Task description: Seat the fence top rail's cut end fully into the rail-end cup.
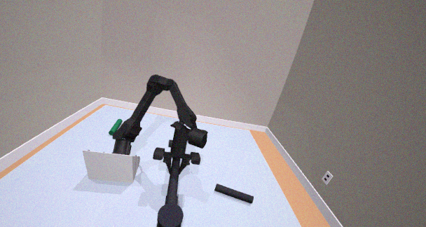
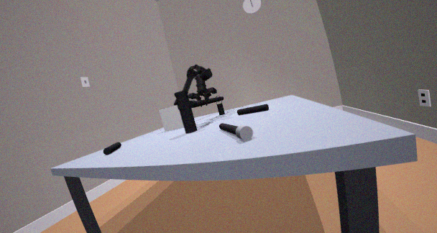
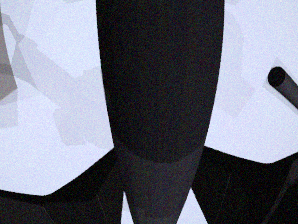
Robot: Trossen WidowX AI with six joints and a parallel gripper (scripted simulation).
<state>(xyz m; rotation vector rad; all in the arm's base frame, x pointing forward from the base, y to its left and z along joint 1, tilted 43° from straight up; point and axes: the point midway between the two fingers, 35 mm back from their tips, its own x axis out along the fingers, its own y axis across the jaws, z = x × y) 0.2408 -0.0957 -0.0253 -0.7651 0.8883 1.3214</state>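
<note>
Jaws (image 1: 176, 160): clamped on the rail — dark fingers sit either side of it in the wrist view.
Rail (image 1: 172, 183): a long dark tube, running from the jaws toward 6 o'clock in the top view and held level above the surface (image 2: 305, 138) in the exterior view.
Big post (image 2: 187, 113): upright, at the rail's 9 o'clock end in the exterior view; whether the cut end sits in the cup cannot be told.
Loose cylinder (image 1: 234, 193): lies at 4 o'clock of the jaws, well apart.
Green cylinder (image 1: 115, 127): at 10 o'clock, beside the arm's base.
White panel (image 1: 110, 167): stands at 9 o'clock.
</note>
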